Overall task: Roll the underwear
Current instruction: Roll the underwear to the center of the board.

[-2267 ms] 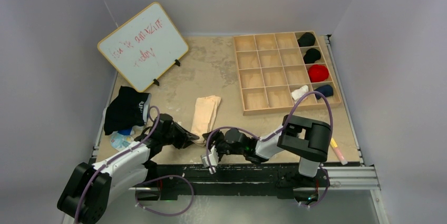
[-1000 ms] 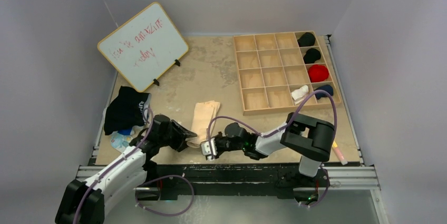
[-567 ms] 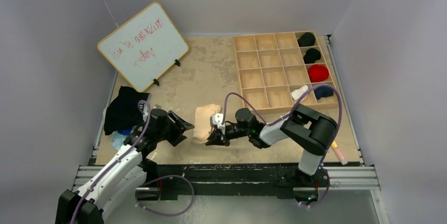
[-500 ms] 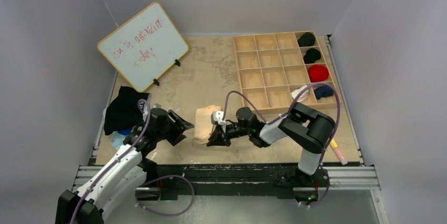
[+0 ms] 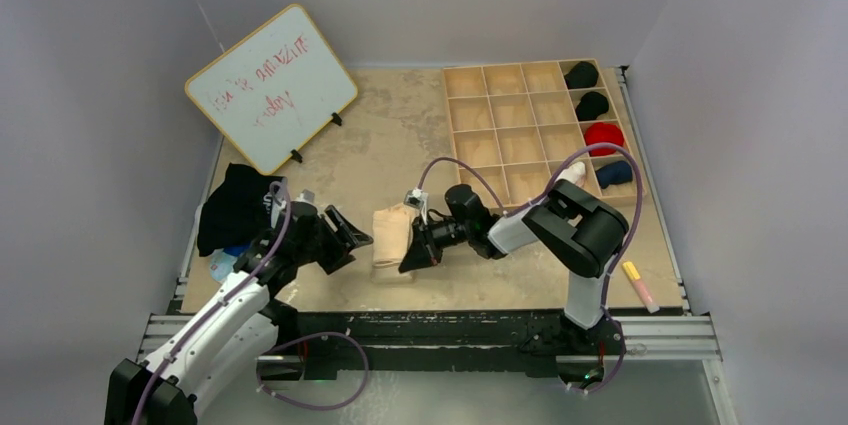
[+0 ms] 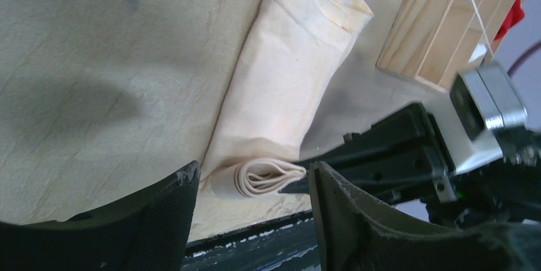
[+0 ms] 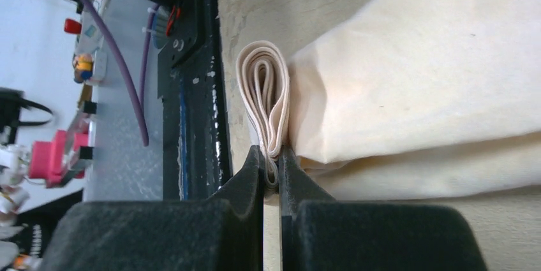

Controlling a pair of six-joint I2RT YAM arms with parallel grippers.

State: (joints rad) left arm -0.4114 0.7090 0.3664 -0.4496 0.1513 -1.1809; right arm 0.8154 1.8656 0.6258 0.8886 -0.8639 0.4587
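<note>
The cream underwear (image 5: 391, 235) lies folded in a long strip near the table's front, its near end rolled up in a flat coil (image 6: 265, 177). My right gripper (image 5: 414, 248) is shut on that coil, its fingers pinching the layers (image 7: 271, 156). My left gripper (image 5: 352, 236) is open and empty just left of the underwear, its fingers (image 6: 156, 213) either side of the coil in the left wrist view, not touching it.
A wooden compartment tray (image 5: 510, 145) with several rolled garments stands at the back right. A whiteboard (image 5: 270, 87) leans at the back left. A pile of dark clothes (image 5: 235, 210) lies at the left edge. A pink marker (image 5: 638, 285) lies at the right front.
My right gripper took hold of the underwear's near end and rolled it away from the front edge, shortening the strip. My left gripper moved up beside it and opened.
</note>
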